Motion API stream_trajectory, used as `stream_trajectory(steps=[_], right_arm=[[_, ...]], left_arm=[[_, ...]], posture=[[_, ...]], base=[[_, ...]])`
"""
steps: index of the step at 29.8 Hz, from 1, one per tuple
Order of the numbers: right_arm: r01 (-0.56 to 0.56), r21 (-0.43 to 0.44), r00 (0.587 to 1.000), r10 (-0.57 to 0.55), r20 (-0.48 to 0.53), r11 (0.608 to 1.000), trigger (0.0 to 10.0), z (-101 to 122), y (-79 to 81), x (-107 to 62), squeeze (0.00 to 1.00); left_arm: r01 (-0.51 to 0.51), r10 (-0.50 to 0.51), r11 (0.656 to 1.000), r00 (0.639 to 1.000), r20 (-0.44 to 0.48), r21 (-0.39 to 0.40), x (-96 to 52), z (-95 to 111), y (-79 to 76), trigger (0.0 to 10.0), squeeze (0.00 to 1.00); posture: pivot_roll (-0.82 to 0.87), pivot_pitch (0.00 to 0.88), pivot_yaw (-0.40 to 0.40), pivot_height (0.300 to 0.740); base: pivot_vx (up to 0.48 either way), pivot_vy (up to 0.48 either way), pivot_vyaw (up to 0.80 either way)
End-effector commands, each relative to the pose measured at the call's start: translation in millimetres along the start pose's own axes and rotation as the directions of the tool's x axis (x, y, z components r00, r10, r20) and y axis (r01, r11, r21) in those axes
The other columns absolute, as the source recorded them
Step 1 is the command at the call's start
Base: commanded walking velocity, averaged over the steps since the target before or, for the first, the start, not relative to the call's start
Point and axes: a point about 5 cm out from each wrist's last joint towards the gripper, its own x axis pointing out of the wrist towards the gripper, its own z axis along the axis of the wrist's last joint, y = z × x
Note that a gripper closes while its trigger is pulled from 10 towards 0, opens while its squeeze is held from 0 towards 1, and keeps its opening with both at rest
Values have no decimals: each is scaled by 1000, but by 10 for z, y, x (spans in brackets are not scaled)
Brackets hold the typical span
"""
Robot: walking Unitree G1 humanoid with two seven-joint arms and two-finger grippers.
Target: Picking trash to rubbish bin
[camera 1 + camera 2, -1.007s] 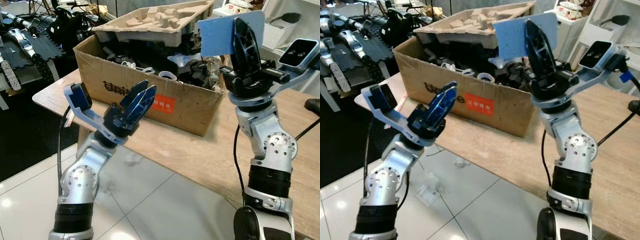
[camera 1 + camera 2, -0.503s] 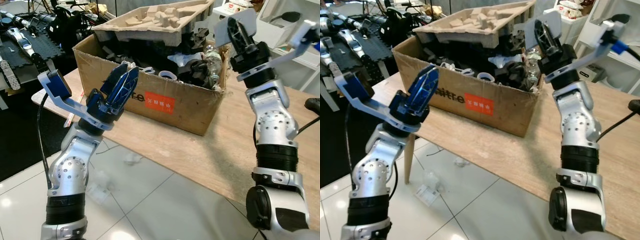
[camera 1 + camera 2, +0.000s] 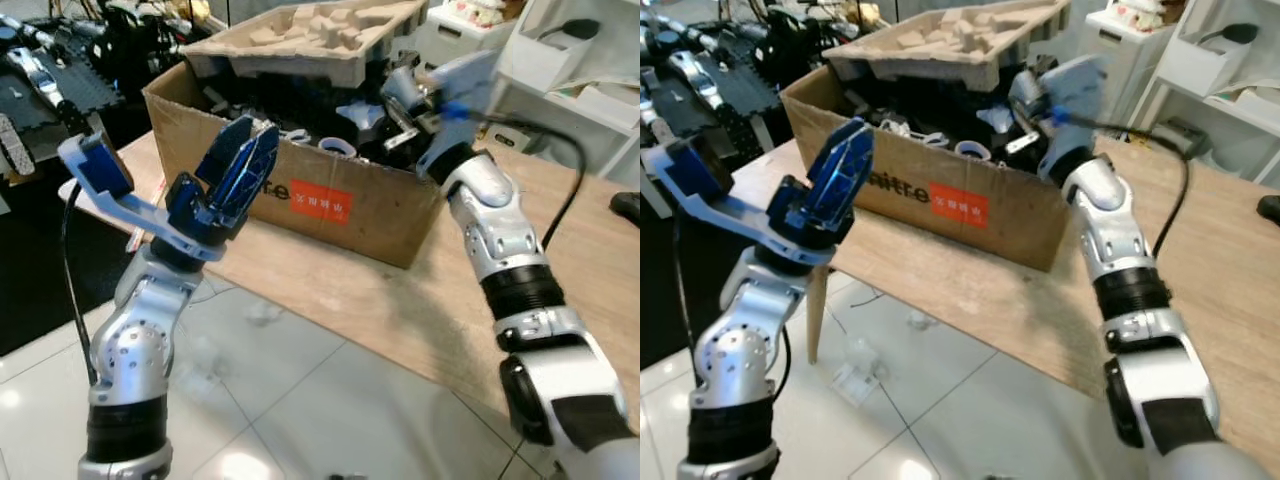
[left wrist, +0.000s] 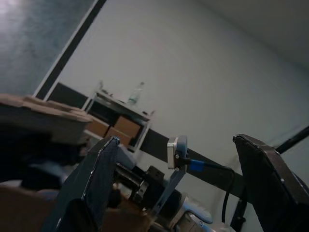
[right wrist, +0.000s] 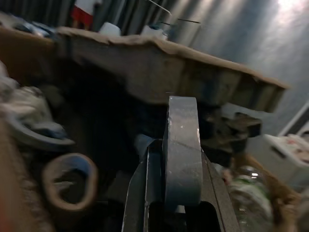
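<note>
The flat grey-blue sheet of trash (image 5: pixel 182 145) sits edge-on, pinched between my right gripper (image 5: pixel 179 193)'s closed fingers, pointing straight into the open brown cardboard box (image 3: pixel 330 205) that serves as the bin (already crammed with black parts and a moulded pulp tray (image 3: pixel 300 35)). Releasing should drop it inside, I judge. My left gripper (image 3: pixel 238 170) hovers spread, outside the box's front wall.

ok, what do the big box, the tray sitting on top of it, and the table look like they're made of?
Box: brown corrugated cardboard, matte, with creased walls, printed lettering and a red label. Tray: probably moulded paper pulp, beige, dull, with pressed blocky recesses. Table: light wood-grain top, smooth and matte; could be laminate rather than solid wood.
</note>
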Motion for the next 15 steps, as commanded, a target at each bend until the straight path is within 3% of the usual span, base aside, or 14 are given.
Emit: stream_trajectory(steps=[1,6,9,12,14,15], right_arm=[[51,-55,998,-53,-27,997,0,-26,-114,4,0],[125,-149,991,-131,-32,981,0,2,-318,30,0],[129,-207,987,-146,-67,970,0,-37,-364,42,0],[107,-207,985,-132,-111,972,0,-103,-341,39,0],[23,-217,983,-61,-173,976,3333,-203,-246,28,0],[-28,-205,976,-18,-219,978,6549,-275,-183,15,0]], left_arm=[[6,-6,1000,1000,-10,-10,-11,15,-58,10000,0],[-6,6,1000,1000,-16,-15,-4,25,-81,10000,0],[-5,5,1000,1000,-21,-21,15,30,-94,10000,0],[-1,1,1000,1000,-23,-24,30,32,-101,10000,0],[2,-3,1000,1000,-24,-28,42,27,-102,10000,0],[3,-4,1000,1000,-24,-31,45,24,-102,10000,0]], posture=[[77,163,-59,740],[80,179,-47,740],[77,184,-43,740],[71,187,-39,740],[66,186,-38,740],[66,186,-38,740]], base=[[0,0,0],[0,0,0],[0,0,0],[0,0,0],[0,0,0],[0,0,0]])
